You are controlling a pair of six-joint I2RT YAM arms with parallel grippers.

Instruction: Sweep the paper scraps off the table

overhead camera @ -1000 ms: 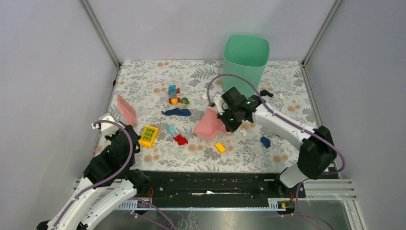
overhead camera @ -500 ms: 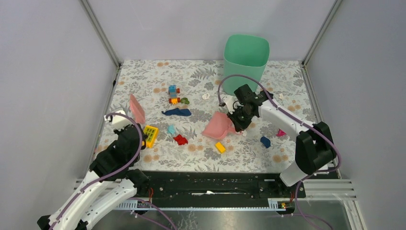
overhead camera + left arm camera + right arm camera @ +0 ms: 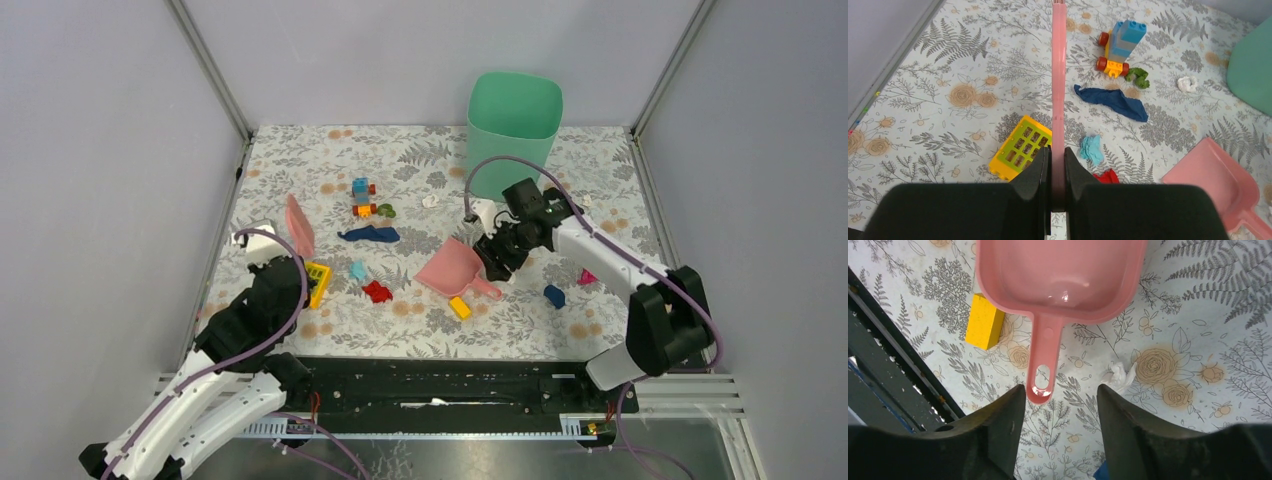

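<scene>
One table (image 3: pixel 300 160), one dustpan (image 3: pixel 450 268), one bin (image 3: pixel 513 125)

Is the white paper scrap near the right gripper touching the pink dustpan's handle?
Apart. The right wrist view shows bare patterned table between the paper scrap and the dustpan handle.

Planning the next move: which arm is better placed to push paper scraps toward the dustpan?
Left: left hand grips the pink scraper; right hand is open at the dustpan handle, empty.
</scene>
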